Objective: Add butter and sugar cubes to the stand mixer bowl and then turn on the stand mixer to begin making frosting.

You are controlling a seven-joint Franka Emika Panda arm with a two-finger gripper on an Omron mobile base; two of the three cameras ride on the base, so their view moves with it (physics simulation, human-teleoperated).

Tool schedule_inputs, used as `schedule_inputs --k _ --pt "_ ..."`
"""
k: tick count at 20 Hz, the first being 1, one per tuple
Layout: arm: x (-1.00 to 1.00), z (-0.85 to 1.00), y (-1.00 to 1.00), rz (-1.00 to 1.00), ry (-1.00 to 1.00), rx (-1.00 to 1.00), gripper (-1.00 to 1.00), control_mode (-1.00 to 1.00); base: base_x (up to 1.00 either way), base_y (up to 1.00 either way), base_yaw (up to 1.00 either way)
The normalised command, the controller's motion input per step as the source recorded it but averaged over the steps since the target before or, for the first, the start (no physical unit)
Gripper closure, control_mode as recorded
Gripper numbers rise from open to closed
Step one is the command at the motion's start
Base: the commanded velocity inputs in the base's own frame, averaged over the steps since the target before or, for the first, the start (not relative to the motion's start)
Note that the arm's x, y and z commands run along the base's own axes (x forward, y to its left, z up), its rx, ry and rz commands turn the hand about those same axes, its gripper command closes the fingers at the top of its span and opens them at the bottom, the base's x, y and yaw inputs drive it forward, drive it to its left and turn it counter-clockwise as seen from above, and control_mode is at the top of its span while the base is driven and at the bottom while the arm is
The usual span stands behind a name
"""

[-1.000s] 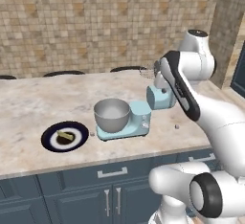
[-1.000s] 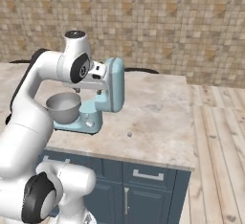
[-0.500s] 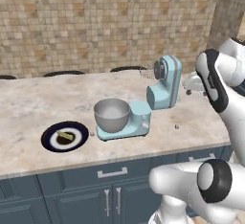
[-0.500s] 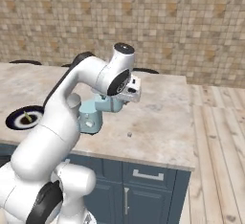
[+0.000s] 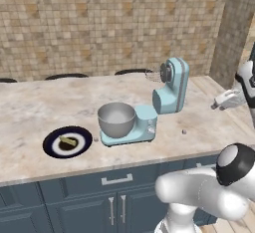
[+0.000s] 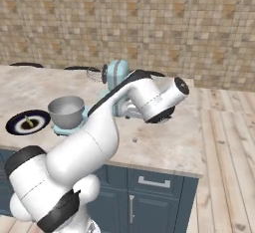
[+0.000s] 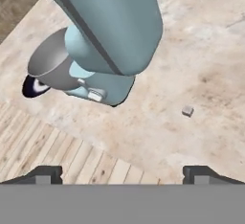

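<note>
The claw [image 7: 122, 173] is wide open with nothing in it, above the counter [image 7: 210, 65] near one sugar cube [image 7: 188, 111], beside the light blue stand mixer [image 5: 154, 108] and its bowl [image 5: 116, 119].

This was a kitchen, rendered rather than real; a pale marble-look table [image 5: 35, 112] ran over dark blue cabinets [image 5: 74, 204] with metal handles, backed by a wall of small tan tiles [image 5: 99, 23]; a light blue stand mixer [image 5: 149, 112] (head tilted back) stood on it beside a dark plate [image 5: 50, 145]; wood plank flooring [image 6: 229, 167] lay to one side.
</note>
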Motion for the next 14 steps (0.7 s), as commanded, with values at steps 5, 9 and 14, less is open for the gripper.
schedule_inputs --k 5,9,14 --pt "0.01 -0.5 -0.15 0.31 -0.32 0.27 -1.0 -1.0 0.0 0.0 0.0" --pt "0.08 -0.35 0.0 0.29 -0.46 0.15 -1.0 -1.0 0.0 0.0 0.0" --pt "0.22 -0.33 0.04 0.28 -0.46 0.01 -1.0 -1.0 0.0 0.0 0.0"
